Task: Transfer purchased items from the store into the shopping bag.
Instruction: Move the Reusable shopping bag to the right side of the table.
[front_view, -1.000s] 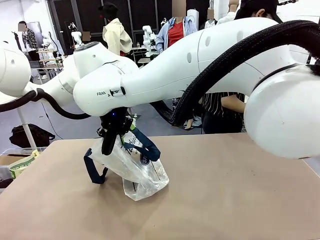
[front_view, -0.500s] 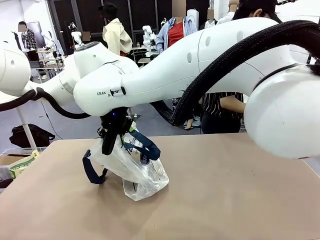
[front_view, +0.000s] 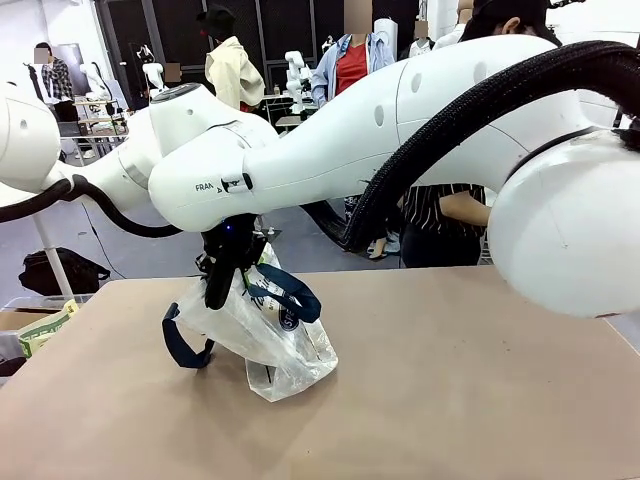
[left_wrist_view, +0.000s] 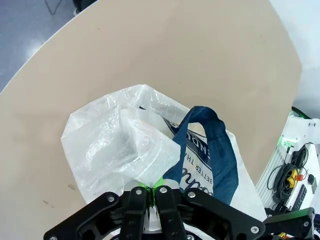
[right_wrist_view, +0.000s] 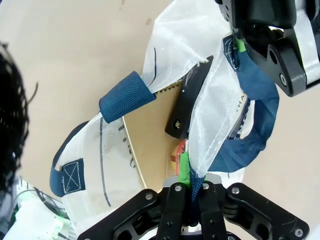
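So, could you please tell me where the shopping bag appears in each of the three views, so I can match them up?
Front view: the shopping bag is left of centre on the table, hanging below the arms.
Left wrist view: it is at lower centre, just above the left gripper, whose fingers are shut on its plastic.
Right wrist view: it runs from lower left to upper right, above the right gripper.
Shared landmark: the navy strap handle.
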